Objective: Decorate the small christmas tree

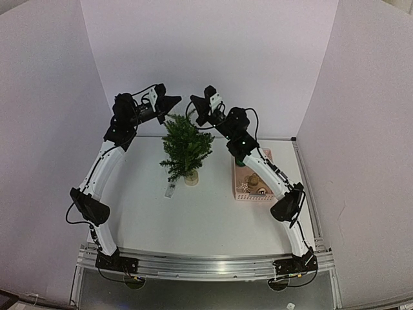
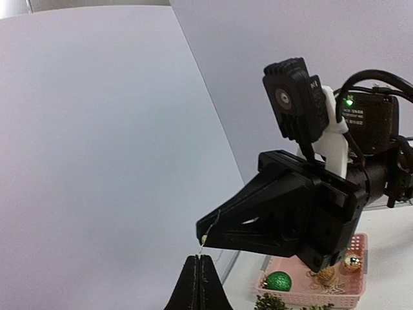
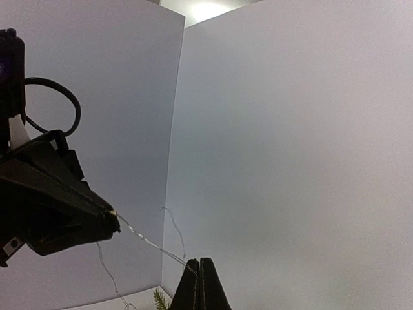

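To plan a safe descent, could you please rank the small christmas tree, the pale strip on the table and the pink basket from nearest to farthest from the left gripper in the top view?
From the left gripper, shut on the thin wire:
1. small christmas tree, just below it.
2. pale strip, left of the tree's base.
3. pink basket, far right.

Bright, even light; sharp — edges bowed
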You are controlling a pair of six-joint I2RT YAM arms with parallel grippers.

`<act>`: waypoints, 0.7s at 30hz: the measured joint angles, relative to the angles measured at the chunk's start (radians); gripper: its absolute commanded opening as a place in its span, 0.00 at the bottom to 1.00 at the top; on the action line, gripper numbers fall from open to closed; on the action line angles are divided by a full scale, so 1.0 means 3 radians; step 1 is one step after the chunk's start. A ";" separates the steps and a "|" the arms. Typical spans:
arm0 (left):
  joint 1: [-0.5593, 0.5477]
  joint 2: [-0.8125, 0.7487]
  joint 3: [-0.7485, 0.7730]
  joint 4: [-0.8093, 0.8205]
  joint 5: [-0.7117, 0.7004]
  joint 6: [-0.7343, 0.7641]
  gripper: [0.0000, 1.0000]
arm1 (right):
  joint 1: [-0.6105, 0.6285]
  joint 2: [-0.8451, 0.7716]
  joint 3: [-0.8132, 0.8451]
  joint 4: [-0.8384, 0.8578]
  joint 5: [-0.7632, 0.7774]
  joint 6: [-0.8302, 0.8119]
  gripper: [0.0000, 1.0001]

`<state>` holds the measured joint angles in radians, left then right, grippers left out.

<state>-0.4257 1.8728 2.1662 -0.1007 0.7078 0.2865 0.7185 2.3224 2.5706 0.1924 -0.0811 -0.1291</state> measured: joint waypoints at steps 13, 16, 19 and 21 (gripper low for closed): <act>-0.0021 0.0359 0.0003 0.0922 -0.0500 0.0354 0.00 | 0.0017 0.0102 0.0241 0.0154 0.0463 -0.0288 0.00; -0.0022 0.0448 0.0002 0.1004 -0.0563 0.0433 0.00 | 0.0008 0.0115 0.0195 0.0152 0.0528 -0.0367 0.00; 0.0003 0.0464 0.0001 0.1049 -0.0601 0.0488 0.00 | -0.0002 0.0119 0.0098 0.0143 0.0568 -0.0421 0.00; 0.0011 0.0481 0.0031 0.1067 -0.0601 0.0519 0.00 | -0.0003 0.0151 0.0088 0.0143 0.0609 -0.0443 0.00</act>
<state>-0.4225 2.0173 2.1754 0.2194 0.5273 0.4421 0.7177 2.3677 2.5969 0.2352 0.1017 -0.2619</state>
